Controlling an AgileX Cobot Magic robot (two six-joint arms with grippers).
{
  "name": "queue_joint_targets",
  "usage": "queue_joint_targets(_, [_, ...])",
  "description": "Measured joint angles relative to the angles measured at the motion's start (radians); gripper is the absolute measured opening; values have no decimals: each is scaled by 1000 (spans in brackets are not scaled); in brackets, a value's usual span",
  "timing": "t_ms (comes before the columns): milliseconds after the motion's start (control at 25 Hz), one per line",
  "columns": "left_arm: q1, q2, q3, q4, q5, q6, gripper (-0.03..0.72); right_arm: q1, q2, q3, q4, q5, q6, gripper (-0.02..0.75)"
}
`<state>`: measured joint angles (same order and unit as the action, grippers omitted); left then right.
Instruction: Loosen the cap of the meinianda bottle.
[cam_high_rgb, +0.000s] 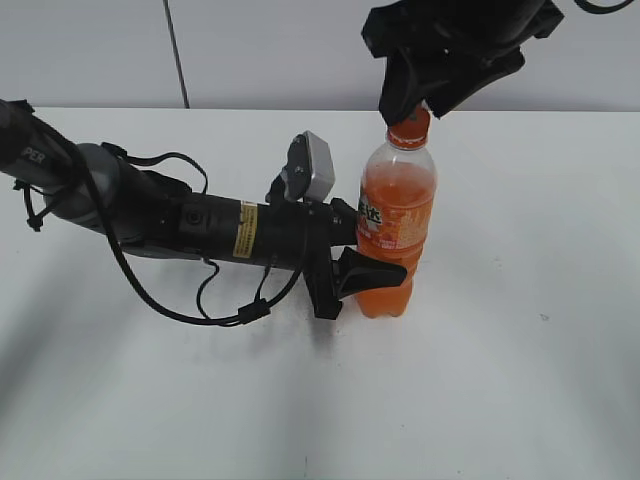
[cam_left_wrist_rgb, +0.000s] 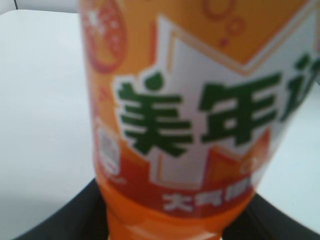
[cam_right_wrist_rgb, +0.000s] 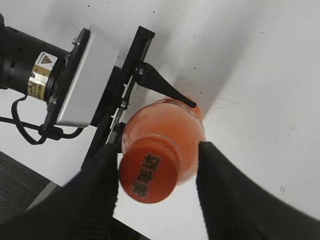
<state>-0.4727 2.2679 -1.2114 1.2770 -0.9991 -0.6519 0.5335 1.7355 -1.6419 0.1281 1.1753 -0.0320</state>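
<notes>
The meinianda bottle (cam_high_rgb: 394, 225) stands upright on the white table, full of orange drink. Its label fills the left wrist view (cam_left_wrist_rgb: 200, 100). My left gripper (cam_high_rgb: 365, 272) is shut on the bottle's lower body, one finger on each side (cam_left_wrist_rgb: 175, 225). The orange cap (cam_high_rgb: 409, 128) tops the bottle. My right gripper (cam_high_rgb: 425, 100) hovers over it from above. In the right wrist view the cap (cam_right_wrist_rgb: 148, 176) sits between the two open fingers (cam_right_wrist_rgb: 157, 172), close to the left finger, with a gap to the right finger.
The left arm (cam_high_rgb: 150, 215) with its cables lies low across the left of the white table (cam_high_rgb: 520, 380). Its wrist camera box (cam_right_wrist_rgb: 85, 80) sits beside the bottle. A grey wall runs behind the table.
</notes>
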Motion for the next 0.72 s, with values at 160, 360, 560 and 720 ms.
queue_joint_targets(160, [0, 0, 0, 0, 0, -1, 375, 0, 0, 0, 6, -1, -13, 268])
queue_joint_targets(360, [0, 0, 0, -1, 0, -2, 375, 0, 0, 0, 8, -2, -23, 284])
queue_joint_targets(560, [0, 0, 0, -1, 0, -2, 375, 0, 0, 0, 11, 8, -92, 266])
queue_joint_targets(720, [0, 0, 0, 1, 0, 0, 375, 0, 0, 0, 16, 15, -434, 266])
